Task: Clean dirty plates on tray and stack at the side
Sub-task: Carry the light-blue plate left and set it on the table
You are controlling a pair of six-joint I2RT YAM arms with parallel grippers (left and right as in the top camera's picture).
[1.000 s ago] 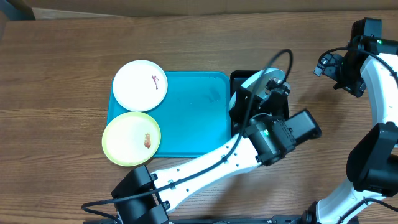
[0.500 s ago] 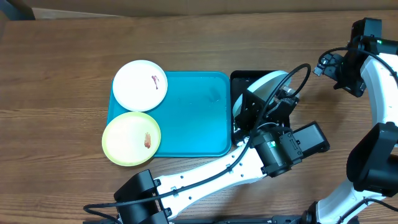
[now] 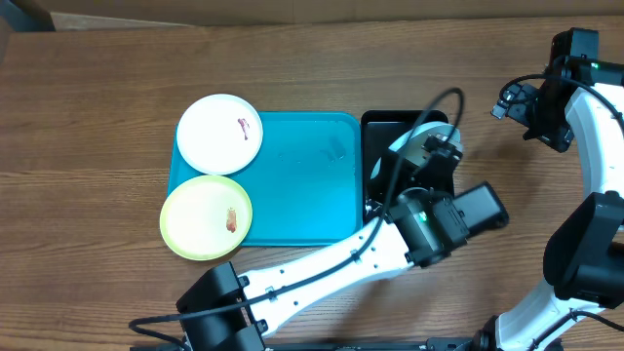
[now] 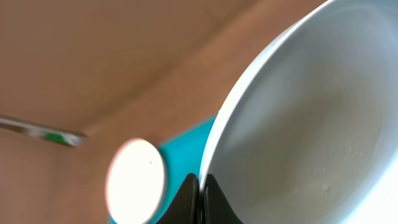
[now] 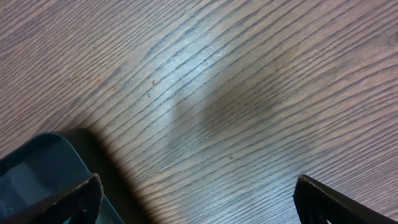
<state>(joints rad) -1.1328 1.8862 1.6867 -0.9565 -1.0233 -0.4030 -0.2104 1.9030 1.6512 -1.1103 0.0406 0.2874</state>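
My left gripper (image 4: 200, 186) is shut on the rim of the pale blue plate (image 4: 311, 124) and holds it tilted on edge over the black tray (image 3: 375, 125). In the overhead view only a sliver of this plate (image 3: 402, 146) shows beside the left wrist. The white plate (image 3: 219, 134) lies on the far left corner of the turquoise tray (image 3: 302, 185), with a red-brown smear on it. The yellow-green plate (image 3: 206, 216), also smeared, lies on the tray's near left corner. My right gripper (image 5: 199, 205) is open and empty above bare wood, far right of the tray (image 3: 517, 97).
The glossy black tray stands against the turquoise tray's right edge, mostly hidden under my left arm; its corner shows in the right wrist view (image 5: 37, 168). The white plate (image 4: 135, 180) appears blurred in the left wrist view. Wooden table surrounds both trays.
My left arm swung the blue plate a little right over the black tray, then back left. The right arm and the two plates on the tray have not moved.
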